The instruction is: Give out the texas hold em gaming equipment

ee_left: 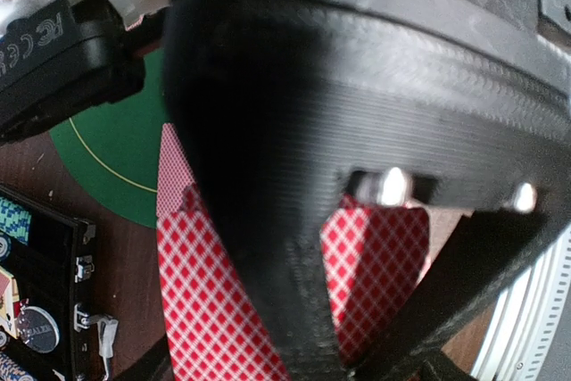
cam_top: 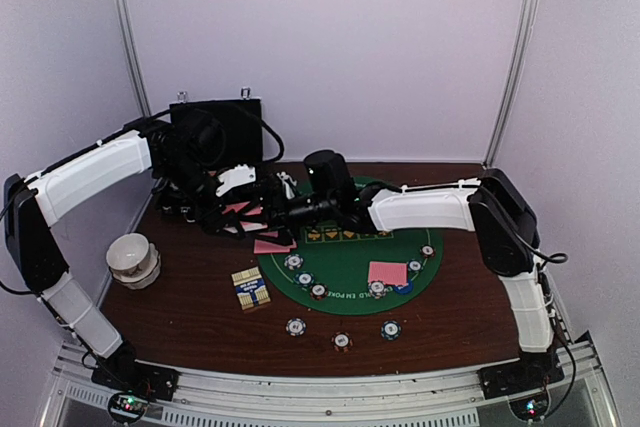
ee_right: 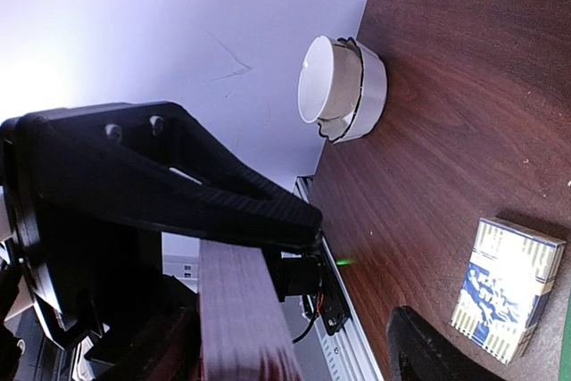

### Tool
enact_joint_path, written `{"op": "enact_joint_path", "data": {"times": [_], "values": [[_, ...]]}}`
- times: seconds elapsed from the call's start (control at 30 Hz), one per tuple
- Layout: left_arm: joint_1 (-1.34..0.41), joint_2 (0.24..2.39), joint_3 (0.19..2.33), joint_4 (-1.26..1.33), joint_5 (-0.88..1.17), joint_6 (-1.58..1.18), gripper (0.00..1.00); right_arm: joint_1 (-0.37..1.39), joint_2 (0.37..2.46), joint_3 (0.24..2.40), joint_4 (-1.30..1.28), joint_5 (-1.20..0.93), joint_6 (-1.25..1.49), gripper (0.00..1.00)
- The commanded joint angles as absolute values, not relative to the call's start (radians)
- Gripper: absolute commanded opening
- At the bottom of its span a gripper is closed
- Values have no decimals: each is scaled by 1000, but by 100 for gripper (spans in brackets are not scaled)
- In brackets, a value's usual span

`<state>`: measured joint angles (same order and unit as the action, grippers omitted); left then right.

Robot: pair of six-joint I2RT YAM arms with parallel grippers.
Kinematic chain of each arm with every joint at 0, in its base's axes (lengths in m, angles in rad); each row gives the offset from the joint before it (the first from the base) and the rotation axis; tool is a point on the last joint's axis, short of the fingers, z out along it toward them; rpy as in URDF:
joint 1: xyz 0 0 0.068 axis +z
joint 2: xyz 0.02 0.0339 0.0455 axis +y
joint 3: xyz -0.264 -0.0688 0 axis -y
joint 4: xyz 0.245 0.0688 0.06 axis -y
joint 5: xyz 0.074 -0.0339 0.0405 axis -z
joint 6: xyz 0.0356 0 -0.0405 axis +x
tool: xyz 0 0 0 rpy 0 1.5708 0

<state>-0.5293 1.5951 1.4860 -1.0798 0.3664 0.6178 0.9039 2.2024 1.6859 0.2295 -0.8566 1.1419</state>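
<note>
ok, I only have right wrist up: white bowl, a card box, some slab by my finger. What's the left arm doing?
Observer: The left gripper is at the far-left edge of the green mat, in front of the black case, and is part open, holding a fan of pink-backed cards.
Operator: Any cards down on the mat?
Observer: Yes, one pink stack lies on its right side.
Operator: Chips?
Observer: Three chips sit in a row on the bare wood, just nearer than the mat.
</note>
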Motion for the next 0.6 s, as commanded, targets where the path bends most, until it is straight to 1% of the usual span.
{"op": "enact_joint_path", "data": {"times": [0.0,0.33,0.57], "values": [[-525,1582,1515,-1067,394,615,0,903,2218,1712,246,-854,1165,72],[-525,1580,1513,-1073,394,617,0,861,2175,1609,232,-799,1183,60],[-525,1582,1513,-1072,393,618,0,838,2120,1568,208,-798,1146,58]]}}
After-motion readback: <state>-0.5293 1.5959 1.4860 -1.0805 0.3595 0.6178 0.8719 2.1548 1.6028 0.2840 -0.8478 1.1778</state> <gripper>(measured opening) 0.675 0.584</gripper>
